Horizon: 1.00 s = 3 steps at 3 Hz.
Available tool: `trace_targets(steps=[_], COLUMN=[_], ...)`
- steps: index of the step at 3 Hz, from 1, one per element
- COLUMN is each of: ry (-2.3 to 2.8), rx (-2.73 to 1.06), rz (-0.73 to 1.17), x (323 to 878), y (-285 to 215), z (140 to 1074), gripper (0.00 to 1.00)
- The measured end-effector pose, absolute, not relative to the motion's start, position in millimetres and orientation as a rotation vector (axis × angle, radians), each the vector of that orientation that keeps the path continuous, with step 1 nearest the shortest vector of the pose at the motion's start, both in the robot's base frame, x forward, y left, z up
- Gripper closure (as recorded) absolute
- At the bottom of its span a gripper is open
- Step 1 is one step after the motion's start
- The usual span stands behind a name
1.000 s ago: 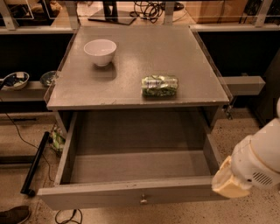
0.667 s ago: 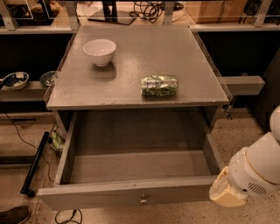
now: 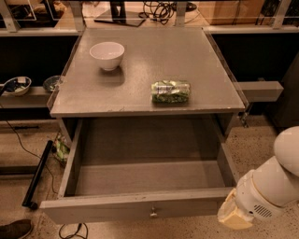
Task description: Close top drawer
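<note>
Top drawer (image 3: 117,210) stands pulled well out under the table (image 3: 196,56), knob (image 3: 153,214) at front ctr. Tool (image 3: 232,218) sits low at bottom right, just beside drawer's right front corner; spread or not, can't tell. White bowl (image 3: 107,54) & green packet (image 3: 171,91) on table.

A speckled, pale stone-like floor (image 3: 264,140) spreads under a grey worktop (image 3: 187,56), lit by dim, warm light. Left of the worktop a low grey shelf (image 3: 28,100) runs against a dark recess and carries two small bowls (image 3: 16,85). A black bar (image 3: 38,173) lies on the floor below it, with a thin black cable (image 3: 18,140) trailing beside it and a dark shoe (image 3: 14,229) in the bottom left corner. On the right, a grey ledge (image 3: 261,88) juts out from another dark recess. A pale rail (image 3: 247,29) crosses behind the worktop, with tangled cords (image 3: 161,8) beyond. The tool (image 3: 233,215) sits low at the right, above the floor.
</note>
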<state>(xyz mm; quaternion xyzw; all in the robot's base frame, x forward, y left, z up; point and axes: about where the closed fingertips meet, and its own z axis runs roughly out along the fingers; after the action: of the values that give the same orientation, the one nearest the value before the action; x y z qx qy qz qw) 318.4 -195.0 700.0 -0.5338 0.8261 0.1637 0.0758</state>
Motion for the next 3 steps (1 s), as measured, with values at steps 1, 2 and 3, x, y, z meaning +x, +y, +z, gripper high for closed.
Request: trace_targets(steps=[1, 2, 3], ry=[2.463, 2.442, 2.423], rx=[-1.567, -1.538, -1.529], rz=[0.491, 0.478, 0.465], x=[324, 335, 345], y=[-191, -184, -178], z=[685, 673, 667], gripper=[1.00, 1.00, 1.00])
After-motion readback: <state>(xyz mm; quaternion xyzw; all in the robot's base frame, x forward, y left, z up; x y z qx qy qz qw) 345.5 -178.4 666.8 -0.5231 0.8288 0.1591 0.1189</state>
